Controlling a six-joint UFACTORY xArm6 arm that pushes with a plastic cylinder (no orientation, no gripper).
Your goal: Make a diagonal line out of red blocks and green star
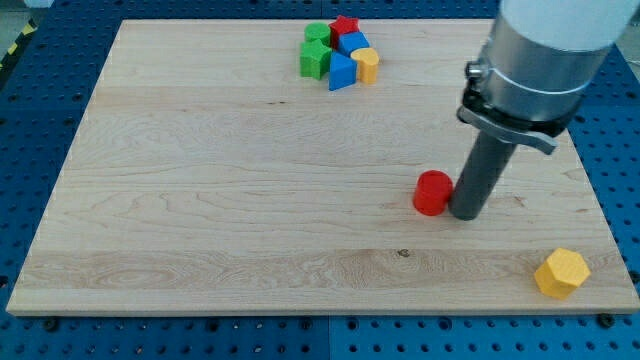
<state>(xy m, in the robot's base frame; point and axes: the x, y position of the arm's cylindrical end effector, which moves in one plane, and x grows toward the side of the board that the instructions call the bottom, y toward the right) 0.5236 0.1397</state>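
Camera view: wooden counter [200, 200] spans most of frame. No tool with jaws, just a rod; my tip [465, 214] sits touching the red cylinder [432, 193] on its right side. Top-centre cluster, tightly packed: green block [316, 60], blue block [341, 72], red star [345, 27], yellow block [366, 64]. Green star shape unclear. Yellow hexagon block [561, 272] sits alone bottom-right.

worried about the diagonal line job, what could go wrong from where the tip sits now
My tip touches the red cylinder on its right side; an off-centre push could let the round block roll aside. The red star and green star sit packed among blue and yellow blocks at the view's top, so pulling them out may scatter their neighbours.
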